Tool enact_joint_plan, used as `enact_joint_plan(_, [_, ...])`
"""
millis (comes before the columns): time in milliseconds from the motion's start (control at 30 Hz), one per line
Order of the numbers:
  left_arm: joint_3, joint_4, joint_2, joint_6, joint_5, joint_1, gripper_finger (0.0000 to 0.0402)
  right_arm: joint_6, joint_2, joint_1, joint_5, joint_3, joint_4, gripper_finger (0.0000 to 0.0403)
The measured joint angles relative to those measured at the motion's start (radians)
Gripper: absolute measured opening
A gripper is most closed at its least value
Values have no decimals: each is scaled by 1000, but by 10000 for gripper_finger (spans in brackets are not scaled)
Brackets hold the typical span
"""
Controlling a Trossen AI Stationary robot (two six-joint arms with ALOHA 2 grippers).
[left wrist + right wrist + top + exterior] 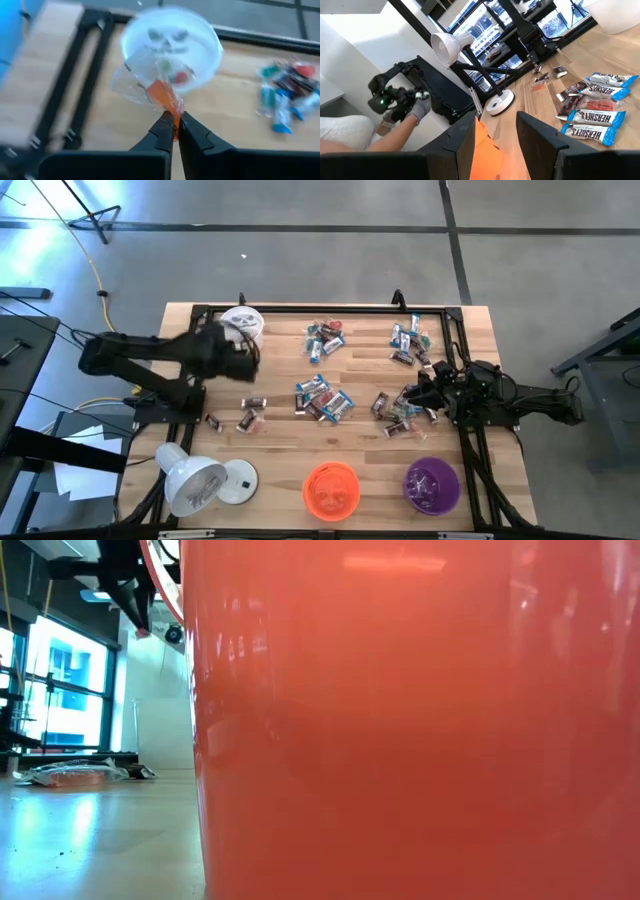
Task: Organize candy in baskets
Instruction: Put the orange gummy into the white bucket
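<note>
The left gripper, clamped on the crinkly end of a light, soft candy, is still short of the white basket.

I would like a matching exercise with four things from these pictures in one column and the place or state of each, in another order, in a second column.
Things:
1. white basket
2. purple basket
3. left gripper
4. lamp

Places or states:
A. standing at the near left corner of the table
B. shut on a clear-and-orange candy wrapper
C. at the far left of the table
D. right of the orange basket

Pairs: 1-C, 2-D, 3-B, 4-A
</note>
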Motion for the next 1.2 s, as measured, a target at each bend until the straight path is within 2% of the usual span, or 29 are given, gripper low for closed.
enact_joint_plan(200, [18, 81, -50, 342, -11, 206, 5, 0, 0, 0, 0, 0, 0, 138])
enact_joint_plan(367, [41, 213, -89, 619, -9, 350, 5, 0, 0, 0, 0, 0, 0, 138])
enact_joint_plan(600, [73, 397, -116, 948, 62, 529, 5, 0, 0, 0, 0, 0, 0, 138])
enact_joint_plan(900, [74, 475, -85, 1159, 319, 750, 5, 0, 0, 0, 0, 0, 0, 138])
enact_joint_plan(1200, [74, 475, -6, 1240, 464, 877, 5, 0, 0, 0, 0, 0, 0, 138])
